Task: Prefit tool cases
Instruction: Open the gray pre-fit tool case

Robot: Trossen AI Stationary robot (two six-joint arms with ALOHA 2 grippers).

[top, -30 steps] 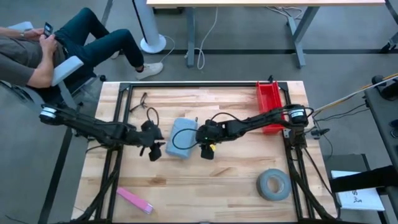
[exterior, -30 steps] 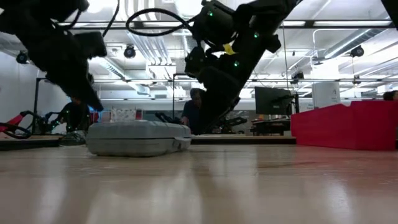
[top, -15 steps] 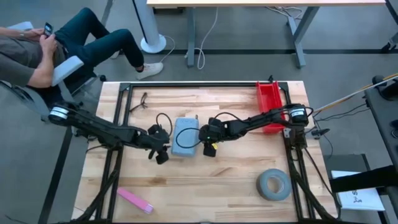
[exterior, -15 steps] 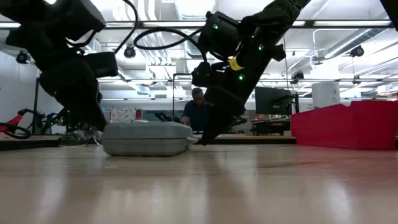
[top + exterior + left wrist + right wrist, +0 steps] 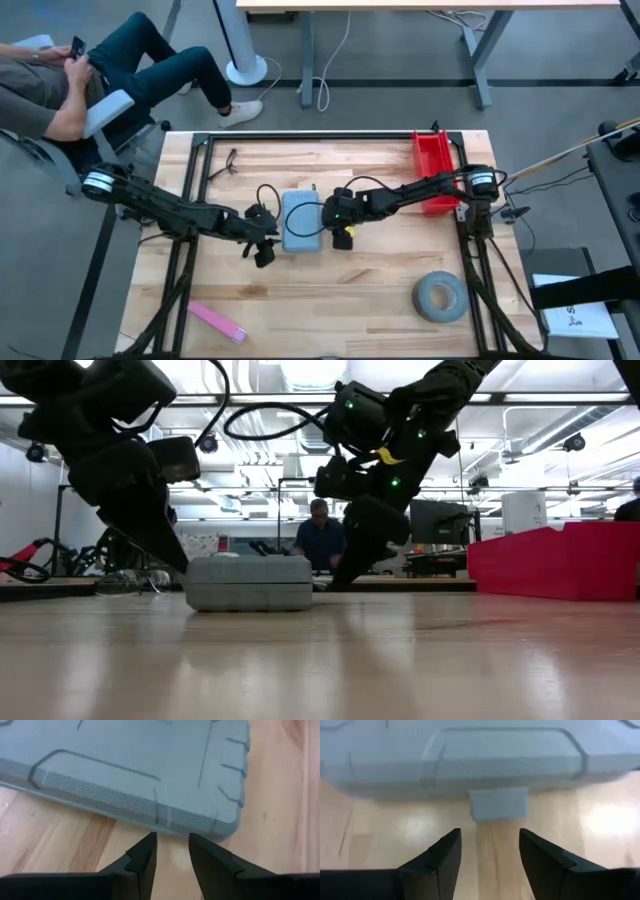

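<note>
Case (image 5: 301, 220) lay closed and flat near table (image 5: 380, 300) centre, lid up, long axis running 12 to 6 in the high view. Its small latch tab (image 5: 498, 803) projected from the edge at 3 o'clock, facing the right gripper. Right gripper (image 5: 341, 231) sat just beside that edge, low to the wood, fingers spread with a clear gap and nothing between them; the tab lined up with the gap but apart from the fingertips. Left gripper (image 5: 262, 243) sat at the case's 8 o'clock, near a rounded corner, fingers parted narrowly, holding nothing, tips just short of the case wall. Both arms thus flanked the case from 9 and 3. Progress, as judged: the case looked squared up and shut, but the latch did not appear worked yet; neither gripper had a hold. Remaining seemed to be bracing the case from the left and engaging the tab from the right. Further out: red bin (image 5: 436, 170) at 2 o'clock, tape roll (image 5: 439, 297) at 5, pink strip (image 5: 217, 321) at 7. A seated person (image 5: 60, 80) was off the table at 10.
</note>
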